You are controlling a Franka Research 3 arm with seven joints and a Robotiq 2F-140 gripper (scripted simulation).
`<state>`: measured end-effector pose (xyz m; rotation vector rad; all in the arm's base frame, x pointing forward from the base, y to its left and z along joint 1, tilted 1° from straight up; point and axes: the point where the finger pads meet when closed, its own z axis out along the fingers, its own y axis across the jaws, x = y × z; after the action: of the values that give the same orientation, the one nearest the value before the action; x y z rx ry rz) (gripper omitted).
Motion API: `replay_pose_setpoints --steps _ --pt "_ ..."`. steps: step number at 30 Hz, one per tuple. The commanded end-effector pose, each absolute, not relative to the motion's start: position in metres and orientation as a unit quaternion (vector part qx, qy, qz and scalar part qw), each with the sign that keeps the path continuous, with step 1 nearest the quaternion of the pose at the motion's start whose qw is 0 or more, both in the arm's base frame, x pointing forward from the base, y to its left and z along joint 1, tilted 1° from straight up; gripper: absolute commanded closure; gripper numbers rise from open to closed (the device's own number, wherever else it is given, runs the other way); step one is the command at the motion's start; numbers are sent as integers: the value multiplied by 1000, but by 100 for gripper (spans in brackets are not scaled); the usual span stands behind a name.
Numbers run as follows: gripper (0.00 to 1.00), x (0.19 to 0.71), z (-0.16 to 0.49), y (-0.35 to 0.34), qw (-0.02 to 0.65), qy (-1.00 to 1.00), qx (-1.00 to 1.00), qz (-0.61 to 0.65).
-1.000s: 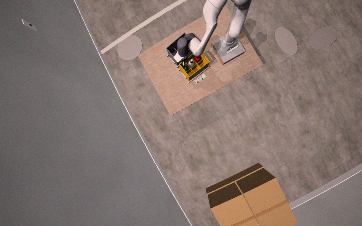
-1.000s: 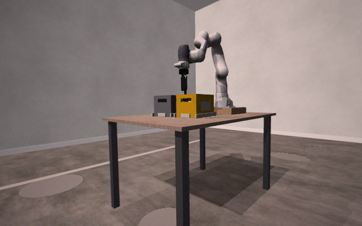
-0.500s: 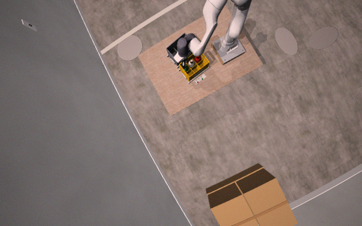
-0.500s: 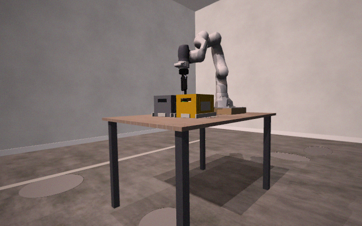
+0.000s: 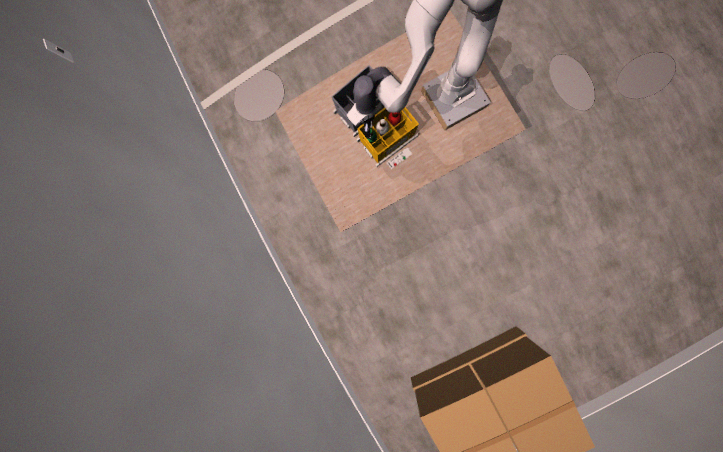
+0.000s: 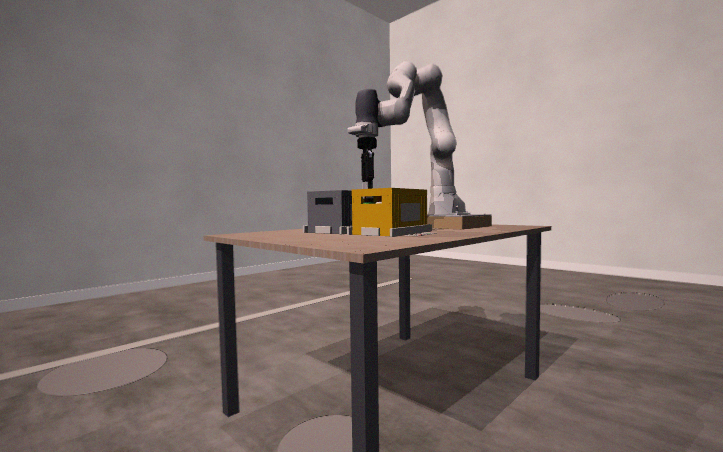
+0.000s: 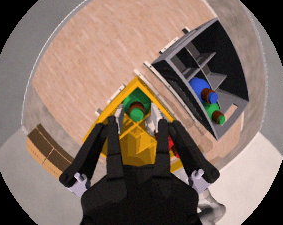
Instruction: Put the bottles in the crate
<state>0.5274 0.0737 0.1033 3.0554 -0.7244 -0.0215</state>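
Observation:
My gripper (image 7: 137, 109) (image 6: 368, 178) is open and points straight down at the top of the yellow crate (image 5: 398, 145) (image 6: 386, 212) (image 7: 145, 91). Its fingers stand either side of a green bottle (image 7: 133, 108) (image 5: 371, 135), which stands upright in a corner cell. A pale bottle (image 5: 382, 126) and a red bottle (image 5: 394, 117) (image 7: 170, 145) also stand in the yellow crate. The grey crate (image 5: 344, 99) (image 6: 327, 210) (image 7: 185, 42) beside it holds a blue-labelled bottle (image 7: 200, 87) and a green one (image 7: 218, 119). The pick list (image 5: 399, 158) lies beside the yellow crate; its marks are too small to read.
The two crates stand side by side, just apart, near the middle of the wooden table (image 5: 353, 190) (image 6: 353, 247). The arm's base (image 5: 457, 103) (image 6: 459, 220) stands behind the yellow crate. A cardboard box (image 5: 499, 393) sits on the floor far from the table.

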Motion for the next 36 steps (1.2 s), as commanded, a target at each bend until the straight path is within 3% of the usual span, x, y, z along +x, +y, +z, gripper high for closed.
replay_pose_setpoints --steps 1,36 --pt "62 529 103 74 0 -232 973 -6" --pt "62 529 162 74 0 -232 973 -6"
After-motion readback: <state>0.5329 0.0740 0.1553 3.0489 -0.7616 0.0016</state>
